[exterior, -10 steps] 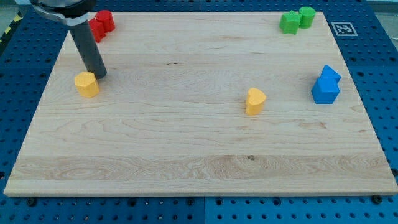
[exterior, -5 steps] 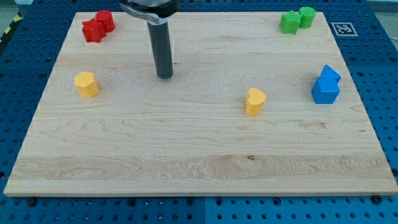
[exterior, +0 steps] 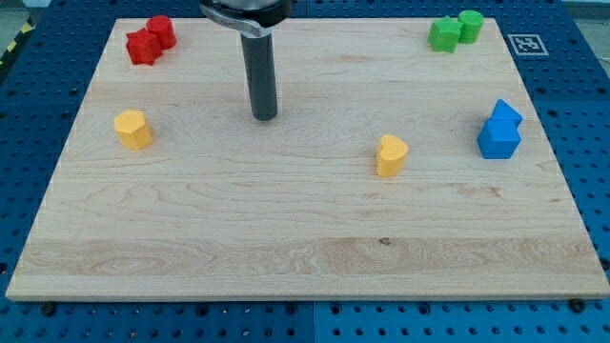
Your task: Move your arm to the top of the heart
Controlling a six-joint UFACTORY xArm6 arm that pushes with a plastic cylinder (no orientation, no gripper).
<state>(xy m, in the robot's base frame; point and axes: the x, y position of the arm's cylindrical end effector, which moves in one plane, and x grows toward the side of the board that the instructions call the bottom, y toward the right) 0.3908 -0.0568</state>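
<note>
The yellow heart block (exterior: 391, 155) lies right of the board's middle. My tip (exterior: 265, 116) rests on the board well to the heart's left and a little nearer the view's top, touching no block. The dark rod rises from it toward the view's top edge.
A yellow block (exterior: 133, 129) sits at the left. Two red blocks (exterior: 151, 39) are at the top left, two green blocks (exterior: 454, 30) at the top right, two blue blocks (exterior: 499, 131) at the right edge. The wooden board (exterior: 305, 248) ends near the bottom.
My tip has moved right from beside the left yellow block toward the board's middle, slowing over the last half second. No block has moved.
</note>
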